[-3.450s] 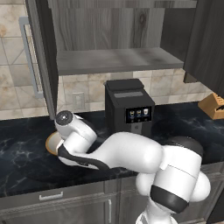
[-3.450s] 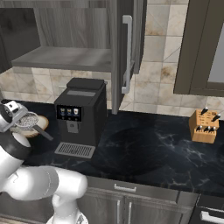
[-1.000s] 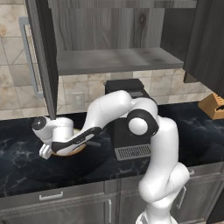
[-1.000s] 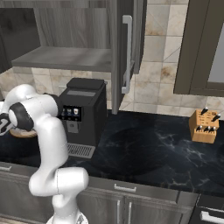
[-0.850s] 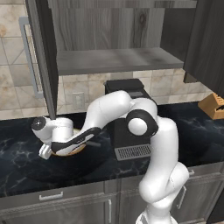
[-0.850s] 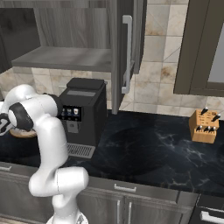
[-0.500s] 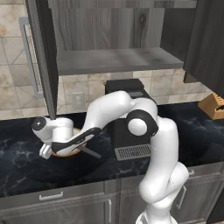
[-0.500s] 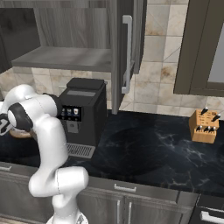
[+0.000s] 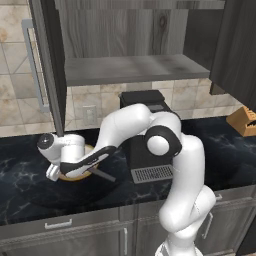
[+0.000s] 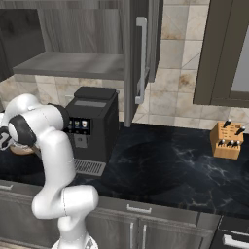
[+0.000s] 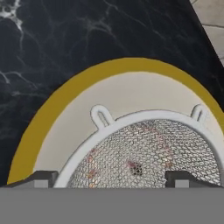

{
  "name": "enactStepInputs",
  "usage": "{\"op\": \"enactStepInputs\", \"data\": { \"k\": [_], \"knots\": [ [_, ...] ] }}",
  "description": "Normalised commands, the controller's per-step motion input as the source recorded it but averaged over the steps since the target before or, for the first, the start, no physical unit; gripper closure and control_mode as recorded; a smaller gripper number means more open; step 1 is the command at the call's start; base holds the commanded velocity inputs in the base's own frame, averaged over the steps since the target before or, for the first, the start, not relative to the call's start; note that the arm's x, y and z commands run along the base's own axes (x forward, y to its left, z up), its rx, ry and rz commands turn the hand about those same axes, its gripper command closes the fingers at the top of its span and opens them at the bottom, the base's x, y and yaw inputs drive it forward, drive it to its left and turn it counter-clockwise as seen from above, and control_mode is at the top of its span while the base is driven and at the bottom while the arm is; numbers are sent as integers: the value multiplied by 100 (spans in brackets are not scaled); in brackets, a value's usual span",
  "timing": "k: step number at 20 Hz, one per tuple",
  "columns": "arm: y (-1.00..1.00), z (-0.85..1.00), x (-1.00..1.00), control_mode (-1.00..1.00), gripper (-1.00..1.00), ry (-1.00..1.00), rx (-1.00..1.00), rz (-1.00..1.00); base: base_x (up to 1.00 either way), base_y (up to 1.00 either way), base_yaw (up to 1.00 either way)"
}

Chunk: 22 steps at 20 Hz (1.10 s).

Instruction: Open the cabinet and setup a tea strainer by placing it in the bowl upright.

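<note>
Spread wide, the gripper point(image 11: 111, 178) has its two dark tips standing well apart at the bottom of the hand view, the left by the tea strainer's rim, the right over its mesh, and clamped on nothing. The strainer's white rim and mesh cup sit open side up inside the bowl point(image 11: 57, 109), whose cream floor and tan rim curve round it on the black marble counter point(image 11: 65, 39).

From the left base view, the arm reaches down and left to the bowl point(image 9: 87, 172) on the counter, the hand point(image 9: 62, 155) right over it; a thin dark handle point(image 9: 104, 174) pokes out to the side. The cabinet point(image 9: 125, 45) above stands open, its shelf bare.

From the right base view, the open door point(image 10: 138, 58) hangs to the right of the coffee machine point(image 10: 90, 126).

Judging by this, both steps look done; only backing the hand away remains.
</note>
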Motion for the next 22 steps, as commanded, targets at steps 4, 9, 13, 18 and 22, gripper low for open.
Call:
{"op": "enactStepInputs", "data": {
  "k": [4, 9, 13, 18, 22],
  "knots": [
    [0, 19, 0, -100, -100, 4, 0, 0, 0, 0, 0],
    [0, 18, 0, -100, -100, 2, 0, -1, 0, 0, 0],
    [0, 16, -7, -100, -100, 1, 0, -4, 0, 0, 0],
    [0, 7, -14, -100, -100, 0, 6, 0, 0, 0, 0],
    [-7, 19, -19, -100, -100, 1, 16, 0, 0, 0, 0]
  ]
}}
